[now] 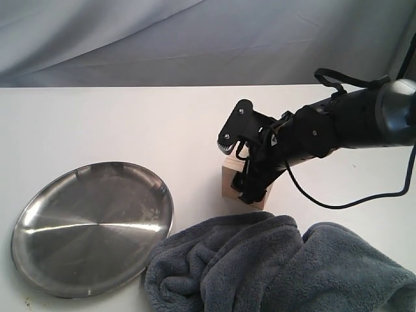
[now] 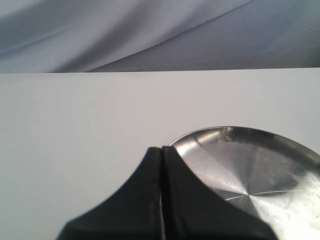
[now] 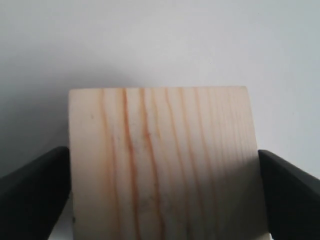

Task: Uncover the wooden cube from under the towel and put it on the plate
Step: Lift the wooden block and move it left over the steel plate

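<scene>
1. The wooden cube (image 1: 231, 177) sits on the table (image 1: 97, 123), in the middle of the exterior view, just above the towel (image 1: 279, 266).
2. The right claw (image 1: 242, 170) is right on it, with one finger on each side, squeezing the cube.
3. The plate (image 1: 91, 227) lies at the lower left, so I think the cube must go left and a bit down.
4. The left claw (image 2: 161, 155) is closed on nothing, near the plate.
</scene>
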Controlling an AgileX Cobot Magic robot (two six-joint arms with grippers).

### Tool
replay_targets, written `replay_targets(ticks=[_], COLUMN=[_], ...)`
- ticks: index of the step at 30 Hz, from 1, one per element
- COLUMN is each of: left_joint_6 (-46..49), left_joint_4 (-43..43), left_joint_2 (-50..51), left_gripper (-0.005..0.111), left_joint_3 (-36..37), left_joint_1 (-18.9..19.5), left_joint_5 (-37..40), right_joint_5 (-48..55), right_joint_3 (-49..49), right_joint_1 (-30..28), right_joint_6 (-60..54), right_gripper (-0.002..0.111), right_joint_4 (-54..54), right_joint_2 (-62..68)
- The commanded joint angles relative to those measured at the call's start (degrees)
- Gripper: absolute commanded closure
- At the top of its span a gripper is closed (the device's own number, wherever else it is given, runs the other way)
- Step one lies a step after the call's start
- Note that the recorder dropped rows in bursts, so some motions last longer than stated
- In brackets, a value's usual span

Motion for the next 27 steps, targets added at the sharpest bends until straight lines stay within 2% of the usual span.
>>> replay_targets(ticks=[1,13,27], left_joint_6=[-0.26,-0.13,-0.22], left_joint_4=[0.01,0.01,0.01], left_joint_2=[-0.2,-0.2,-0.2], left_gripper=[0.107,0.107,0.107], left_joint_3=[0.2,0.2,0.2], left_joint_1=[-0.17,-0.17,-0.17], left_joint_5=[-0.58,-0.58,-0.58], right_joint_5=[-2.58,-6.39,-7.15], right_joint_3=[-0.32,-0.32,-0.32], right_joint_1=[-0.37,-0.37,0.81], right_joint_6=[-0.28,0.24,0.24], right_gripper=[0.108,0.108,0.108], right_joint_4=[0.59,4.37,8.26], right_joint_2=[-0.76,-2.41,-10.25])
